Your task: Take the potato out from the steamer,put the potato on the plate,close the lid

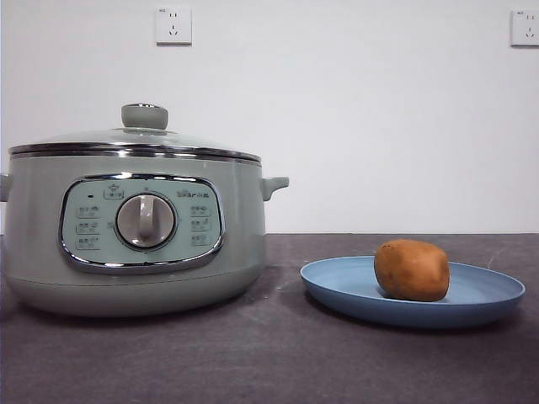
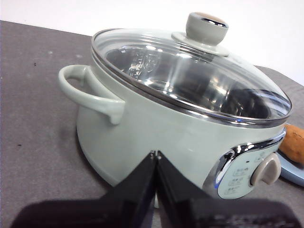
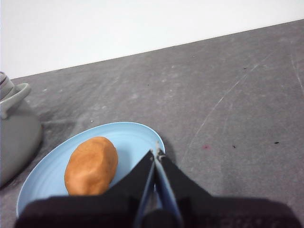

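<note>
The sage-green steamer (image 1: 135, 236) stands at the left of the table with the glass lid (image 1: 139, 139) closed on it. The orange-brown potato (image 1: 412, 269) lies on the light-blue plate (image 1: 488, 299) to the steamer's right. My left gripper (image 2: 155, 154) is shut and empty, close beside the steamer (image 2: 156, 137) and its lid (image 2: 190, 80). My right gripper (image 3: 157, 153) is shut and empty, held back short of the plate (image 3: 128, 135) and the potato (image 3: 91, 166). Neither gripper shows in the front view.
The dark grey tabletop (image 1: 278, 362) runs to a white wall with two outlets (image 1: 173, 25). The steamer's side handle (image 2: 90, 95) sticks out toward the left arm. Bare table (image 3: 237, 104) lies beyond the plate on the right.
</note>
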### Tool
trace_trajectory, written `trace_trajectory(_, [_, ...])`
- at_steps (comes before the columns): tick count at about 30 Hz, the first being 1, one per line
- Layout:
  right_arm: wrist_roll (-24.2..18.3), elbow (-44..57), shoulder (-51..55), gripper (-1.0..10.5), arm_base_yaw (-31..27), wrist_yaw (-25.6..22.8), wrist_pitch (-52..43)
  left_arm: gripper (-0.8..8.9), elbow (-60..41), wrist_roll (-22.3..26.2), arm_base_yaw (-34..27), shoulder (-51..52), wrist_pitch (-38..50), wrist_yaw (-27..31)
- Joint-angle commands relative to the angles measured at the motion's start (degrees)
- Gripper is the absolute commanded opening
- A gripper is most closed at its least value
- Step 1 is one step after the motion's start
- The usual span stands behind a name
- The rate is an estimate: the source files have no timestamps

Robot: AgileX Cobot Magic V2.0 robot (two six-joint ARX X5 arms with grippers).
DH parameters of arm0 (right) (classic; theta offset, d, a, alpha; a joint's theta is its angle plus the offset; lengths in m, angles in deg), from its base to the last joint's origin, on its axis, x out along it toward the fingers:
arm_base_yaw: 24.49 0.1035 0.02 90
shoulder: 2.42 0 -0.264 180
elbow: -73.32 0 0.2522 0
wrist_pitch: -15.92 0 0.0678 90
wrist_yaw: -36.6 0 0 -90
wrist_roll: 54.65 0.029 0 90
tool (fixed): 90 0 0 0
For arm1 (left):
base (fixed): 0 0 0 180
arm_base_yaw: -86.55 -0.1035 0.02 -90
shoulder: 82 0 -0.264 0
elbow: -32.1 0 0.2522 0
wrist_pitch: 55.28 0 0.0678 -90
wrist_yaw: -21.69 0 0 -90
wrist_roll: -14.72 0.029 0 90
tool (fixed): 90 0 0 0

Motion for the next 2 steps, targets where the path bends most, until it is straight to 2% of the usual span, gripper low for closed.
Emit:
trace_trajectory(1, [0.5,0.7,0.1,0.0,0.0,-0.2,0.4,-0.04,-0.7,0.1,-0.2,0.2,0.0,0.1])
trace_trajectory(2, [0.5,0.7,0.1,0.0,0.0,-0.2,0.4,-0.04,-0.7,0.1,-0.2,0.2,0.0,0.1])
